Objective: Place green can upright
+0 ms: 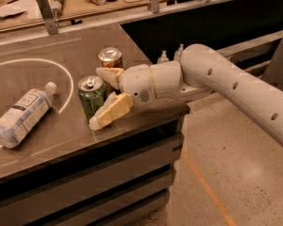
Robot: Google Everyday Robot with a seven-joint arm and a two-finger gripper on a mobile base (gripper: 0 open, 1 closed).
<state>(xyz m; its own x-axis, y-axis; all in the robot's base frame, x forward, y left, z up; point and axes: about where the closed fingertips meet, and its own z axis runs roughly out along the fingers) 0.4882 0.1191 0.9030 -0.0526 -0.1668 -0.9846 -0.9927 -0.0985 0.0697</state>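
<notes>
Grey-brown tabletop [33, 46] fills the left half of the view, a white curved line painted across it, its right front corner jutting toward the speckled floor [226, 173]. The white robot arm [236, 86] comes in from the right edge and reaches leftward over that corner.

A clear plastic bottle [21, 117] with a white label and white cap lies on its side near the table's left front, well apart from the cans.

The gripper [96, 98] sits low over the table near the front edge, its pale fingers spread, one behind the green can and one in front of it (the front finger's tip stays above the tabletop). Whether either finger actually presses the can cannot be told from this view.

The green can [91, 98] stands upright on the table between those fingers, silver top and pull tab facing up, just right of the white line.

An orange-brown can [111, 58] stands upright just behind the far finger, close to the green can but not touching it.
</notes>
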